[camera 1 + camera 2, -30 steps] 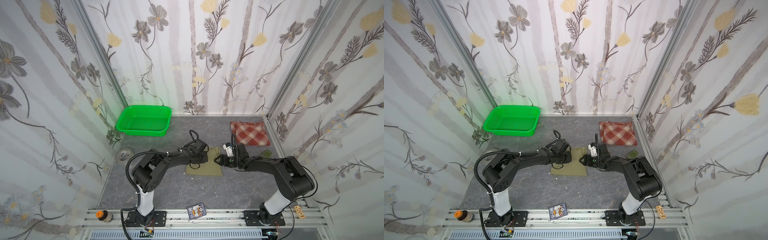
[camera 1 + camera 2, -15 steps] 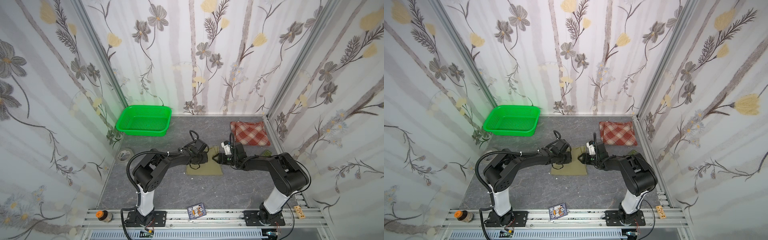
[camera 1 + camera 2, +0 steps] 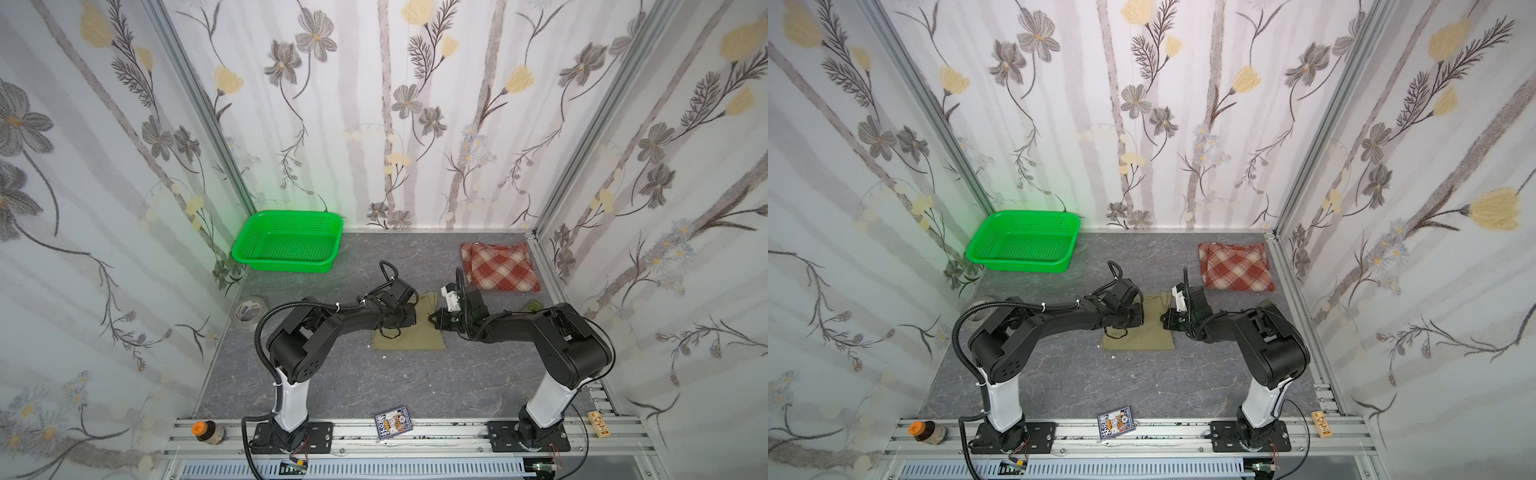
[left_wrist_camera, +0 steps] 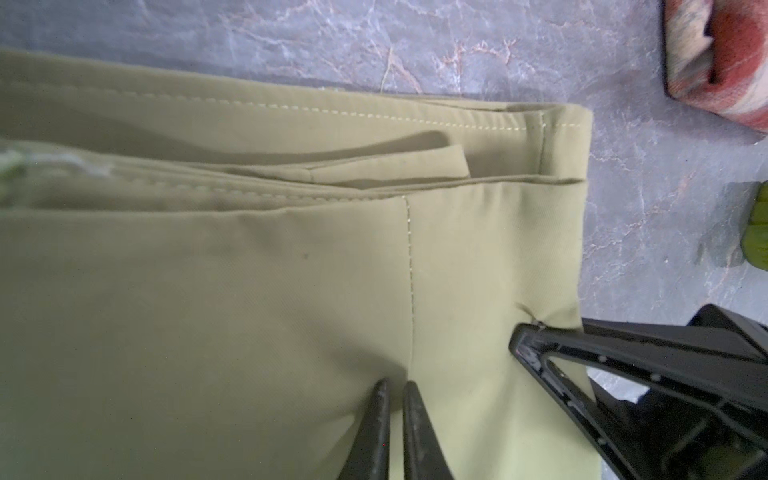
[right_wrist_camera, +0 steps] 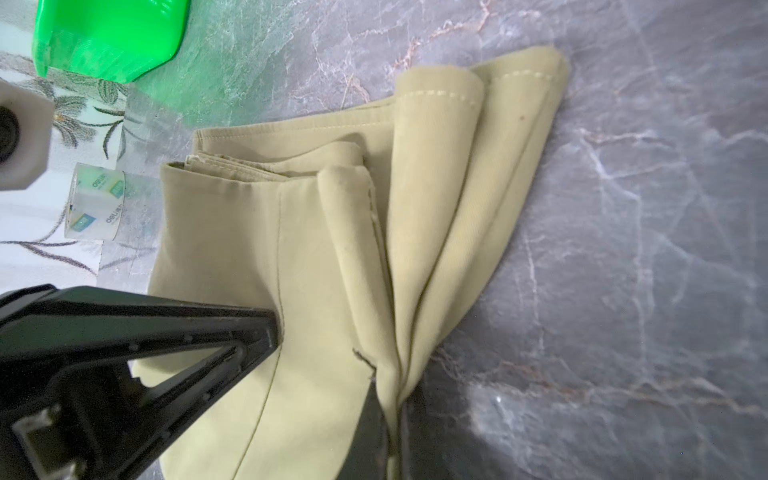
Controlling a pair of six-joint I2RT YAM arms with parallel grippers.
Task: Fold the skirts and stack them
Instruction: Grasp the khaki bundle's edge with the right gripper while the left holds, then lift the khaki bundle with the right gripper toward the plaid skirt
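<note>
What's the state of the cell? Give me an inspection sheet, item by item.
Surface: grey marbled table, no damage seen.
Job's things: khaki skirt folded at centre between the arms; plaid skirt folded in the far right corner; not stacked.
Clutter: green basket, empty, far left; tape roll near the left wall; card pack and orange-capped bottle on the front rail.
Grippers: left gripper shut, tips on the khaki skirt; right gripper shut on its gathered edge.
Cables: black conduit loops beside the left arm.
Surroundings: floral walls on three sides.
</note>
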